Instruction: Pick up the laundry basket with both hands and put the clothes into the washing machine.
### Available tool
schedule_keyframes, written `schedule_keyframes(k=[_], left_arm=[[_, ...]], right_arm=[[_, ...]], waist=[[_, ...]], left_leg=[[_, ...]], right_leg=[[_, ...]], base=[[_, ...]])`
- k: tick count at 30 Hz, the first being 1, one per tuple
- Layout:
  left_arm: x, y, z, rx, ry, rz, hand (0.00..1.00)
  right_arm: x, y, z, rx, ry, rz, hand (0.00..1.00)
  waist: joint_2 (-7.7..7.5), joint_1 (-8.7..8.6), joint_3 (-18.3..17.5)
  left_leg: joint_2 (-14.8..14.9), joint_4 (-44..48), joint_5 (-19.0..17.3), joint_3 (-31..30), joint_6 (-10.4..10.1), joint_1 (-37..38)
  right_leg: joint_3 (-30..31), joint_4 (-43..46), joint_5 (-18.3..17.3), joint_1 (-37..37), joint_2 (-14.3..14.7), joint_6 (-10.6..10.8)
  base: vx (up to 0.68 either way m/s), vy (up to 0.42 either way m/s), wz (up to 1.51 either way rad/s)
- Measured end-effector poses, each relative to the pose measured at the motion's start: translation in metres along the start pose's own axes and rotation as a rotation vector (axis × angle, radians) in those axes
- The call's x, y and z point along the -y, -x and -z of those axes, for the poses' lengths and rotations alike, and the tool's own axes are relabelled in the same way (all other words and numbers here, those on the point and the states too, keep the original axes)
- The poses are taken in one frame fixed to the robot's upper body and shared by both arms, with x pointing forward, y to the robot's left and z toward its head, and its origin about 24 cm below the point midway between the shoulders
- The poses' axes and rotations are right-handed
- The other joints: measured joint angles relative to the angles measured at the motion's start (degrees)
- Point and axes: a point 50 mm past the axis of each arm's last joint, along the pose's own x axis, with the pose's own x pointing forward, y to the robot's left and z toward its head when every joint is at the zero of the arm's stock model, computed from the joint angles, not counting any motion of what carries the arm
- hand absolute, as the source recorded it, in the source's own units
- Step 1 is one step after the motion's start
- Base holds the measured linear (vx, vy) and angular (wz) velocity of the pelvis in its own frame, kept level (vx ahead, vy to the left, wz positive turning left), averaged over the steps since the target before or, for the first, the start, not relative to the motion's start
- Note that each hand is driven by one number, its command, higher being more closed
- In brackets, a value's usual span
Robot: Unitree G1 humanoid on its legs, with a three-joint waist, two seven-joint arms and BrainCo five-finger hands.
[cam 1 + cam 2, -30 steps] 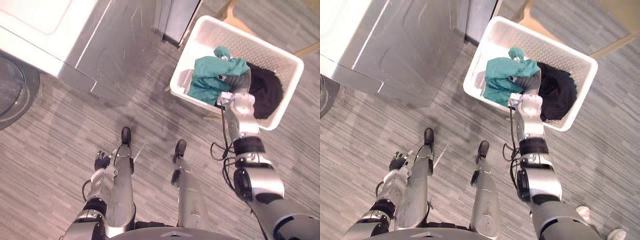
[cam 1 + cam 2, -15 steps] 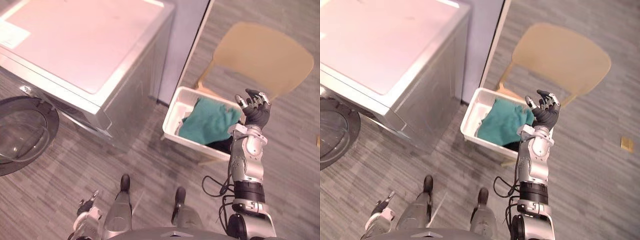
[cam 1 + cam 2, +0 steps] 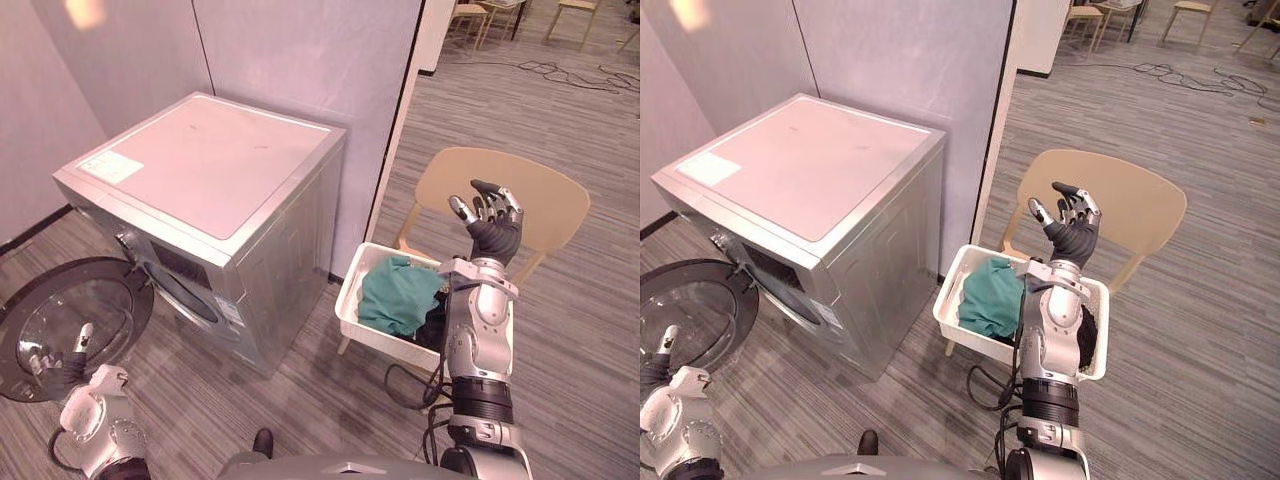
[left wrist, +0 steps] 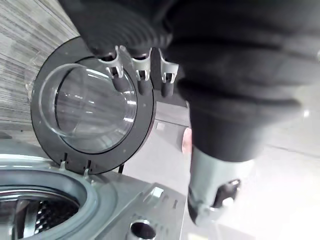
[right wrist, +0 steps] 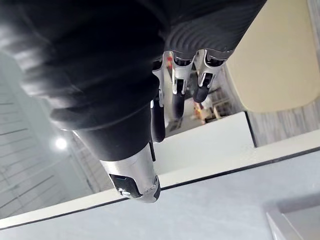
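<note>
Raised centre-right above white plastic laundry basket (image 3: 351, 292): right hand (image 3: 494, 238), loosely open, empty; lower left: left hand (image 3: 60, 368), likewise.

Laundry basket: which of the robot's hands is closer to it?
Right. The right hand is raised above the basket; the left hand is low by the open washer door, well away.

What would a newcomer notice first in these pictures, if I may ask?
The robot's right hand stands out, held up open and empty in front of the tan chair. Below it sits the white laundry basket with a teal garment, beside the washing machine, whose door stands open.
</note>
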Motion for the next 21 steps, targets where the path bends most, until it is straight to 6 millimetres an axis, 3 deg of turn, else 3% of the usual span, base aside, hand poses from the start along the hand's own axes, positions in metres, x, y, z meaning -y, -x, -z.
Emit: schedule_keyframes(k=[5, 7, 9, 14, 18, 21], left_arm=[[0.014, 0.014, 0.019, -0.067, -0.067, 0.12, 0.0], [0.021, 0.021, 0.027, -0.102, -0.112, 0.194, 0.0], [0.024, 0.028, 0.036, -0.147, -0.149, 0.274, 0.0], [0.022, 0.033, 0.048, -0.208, -0.206, 0.342, 0.0], [0.04, 0.036, 0.054, -0.233, -0.234, 0.438, 0.0], [0.047, 0.04, 0.057, -0.249, -0.24, 0.478, 0.0]], right_arm=[[0.01, 0.008, 0.016, -0.086, 0.202, -0.05, 0.0], [0.02, 0.003, 0.026, -0.148, 0.358, -0.122, 0.0], [0.029, -0.008, 0.032, -0.205, 0.65, -0.31, 0.0], [0.029, -0.031, 0.042, -0.284, 0.992, -0.568, 0.0], [0.032, -0.053, 0.048, -0.353, 1.184, -0.657, 0.0], [0.033, -0.064, 0.049, -0.382, 1.223, -0.637, 0.0]], waist=[[-0.13, -0.57, -0.09], [-0.26, -0.25, -0.1], [-0.33, 0.13, -0.1], [-0.95, 0.72, 0.42], [-1.4, 2.01, 6.96], [-1.18, 3.09, 12.2]], left_leg=[[-0.01, -0.05, -0.04, -0.15, 0.0, 0.03], [-0.06, -0.06, 0.04, -0.49, 0.05, -0.25], [-0.1, -0.07, 0.26, -0.67, -0.11, -1.57], [0.31, -0.05, 1.56, -1.91, 0.07, -4.15], [0.63, 2.39, 1.97, -4.47, -0.25, -8.41], [0.59, 3.46, 2.81, -5.48, -0.15, -11.74]], right_leg=[[-0.13, -2.03, 1.19, 1.01, 0.19, -0.07], [-0.15, -3.17, 2.07, 1.68, 0.32, -0.05], [-0.3, -3.89, 2.79, 0.92, 0.38, -0.06], [-1.09, -4.15, 3.91, -0.66, 1.02, 0.21], [-3.13, -0.63, 3.18, -3.76, 1.24, -0.67], [-3.67, 2.69, 2.84, -7.54, 0.91, -0.6]], base=[[-0.01, 0.005, 0.0], [-0.01, 0.005, 0.02], [-0.06, 0.022, 0.06], [-0.06, 0.003, 0.14], [-0.11, -0.002, 0.28], [-0.15, 0.008, 0.19]])
